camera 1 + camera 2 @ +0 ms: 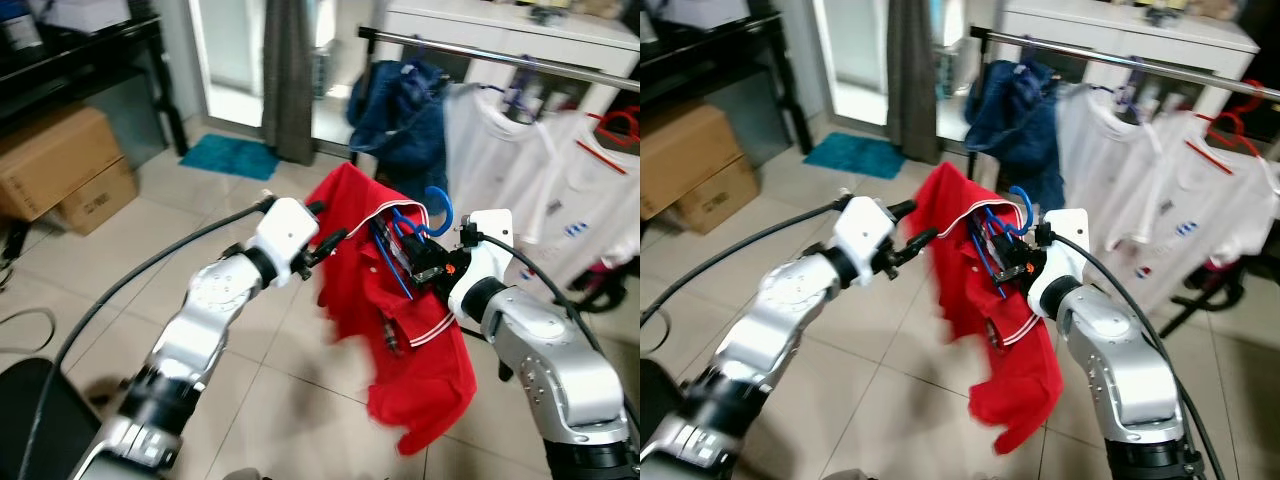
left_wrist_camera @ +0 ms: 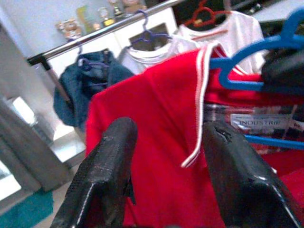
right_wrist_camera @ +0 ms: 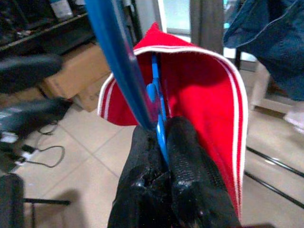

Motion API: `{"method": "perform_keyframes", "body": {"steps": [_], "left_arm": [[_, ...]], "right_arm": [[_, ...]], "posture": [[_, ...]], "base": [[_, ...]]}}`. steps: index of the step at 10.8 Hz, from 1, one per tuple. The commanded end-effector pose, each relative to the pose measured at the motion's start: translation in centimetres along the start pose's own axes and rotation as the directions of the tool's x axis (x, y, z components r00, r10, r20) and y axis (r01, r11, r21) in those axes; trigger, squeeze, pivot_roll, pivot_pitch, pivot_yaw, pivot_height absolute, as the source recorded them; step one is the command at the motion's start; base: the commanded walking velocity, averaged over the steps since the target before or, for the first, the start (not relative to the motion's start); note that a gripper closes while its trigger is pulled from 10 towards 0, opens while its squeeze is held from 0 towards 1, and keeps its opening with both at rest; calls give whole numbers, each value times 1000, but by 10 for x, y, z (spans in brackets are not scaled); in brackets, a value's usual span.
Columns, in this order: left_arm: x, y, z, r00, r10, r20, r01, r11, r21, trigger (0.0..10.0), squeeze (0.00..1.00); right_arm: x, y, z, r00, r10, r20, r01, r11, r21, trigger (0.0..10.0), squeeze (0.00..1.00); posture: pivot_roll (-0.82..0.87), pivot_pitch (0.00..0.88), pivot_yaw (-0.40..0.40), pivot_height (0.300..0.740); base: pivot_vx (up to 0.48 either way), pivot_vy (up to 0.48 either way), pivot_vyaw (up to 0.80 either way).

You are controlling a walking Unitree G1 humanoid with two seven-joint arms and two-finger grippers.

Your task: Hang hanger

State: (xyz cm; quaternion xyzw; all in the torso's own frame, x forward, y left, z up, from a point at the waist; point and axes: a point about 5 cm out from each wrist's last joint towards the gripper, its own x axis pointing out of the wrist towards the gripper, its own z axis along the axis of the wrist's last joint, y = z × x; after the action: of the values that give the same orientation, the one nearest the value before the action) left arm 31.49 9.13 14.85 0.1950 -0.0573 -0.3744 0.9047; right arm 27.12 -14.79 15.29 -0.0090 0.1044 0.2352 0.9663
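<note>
A clothes rail carrying white shirts and a dark blue jacket stands behind a red shirt held up over the tiled floor. The right gripper is clamped on the blue hanger inside the shirt's collar. The left gripper, fingers spread apart, sits at the shirt's other shoulder.

Right gripper clamps the blue hanger carrying a red polo shirt, held in front of and below the clothes rail. Left gripper, fingers parted, touches the shirt's shoulder. White T-shirts and a blue jacket hang from the rail.
</note>
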Motion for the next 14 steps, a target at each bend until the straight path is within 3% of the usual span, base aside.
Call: {"method": "perform_keyframes", "body": {"steps": [1,3,4,5,10,14], "left_arm": [[5,0,3,1000,-16,14,15,999,37,10000,0],[15,3,-4,1000,-3,7,2,998,66,10000,0],[16,3,-4,1000,1,22,-3,998,68,8824,0],[26,5,-4,1000,7,29,-10,997,78,0,0],[38,12,-8,998,32,53,-34,999,38,0,0],[34,12,-11,996,50,71,-50,999,1,0,0]], "right_arm": [[0,2,18,997,37,64,-36,999,-20,0,0],[-1,5,20,995,65,78,-64,998,-16,0,0],[-1,6,21,994,71,82,-70,997,-15,0,0],[-3,6,22,992,91,81,-90,996,-20,0,0],[-10,5,21,992,106,74,-103,994,-38,0,0],[-8,10,19,989,132,71,-131,991,-27,0,0]], "posture": [[-25,0,-33,740],[-37,0,-31,740],[-37,0,-31,740],[-60,0,-32,740],[-89,0,-17,740],[-55,0,-30,740]], "base": [[0,0,0],[0,0,0],[0,0,0],[0,0,0],[0,0,0],[0,0,0]]}}
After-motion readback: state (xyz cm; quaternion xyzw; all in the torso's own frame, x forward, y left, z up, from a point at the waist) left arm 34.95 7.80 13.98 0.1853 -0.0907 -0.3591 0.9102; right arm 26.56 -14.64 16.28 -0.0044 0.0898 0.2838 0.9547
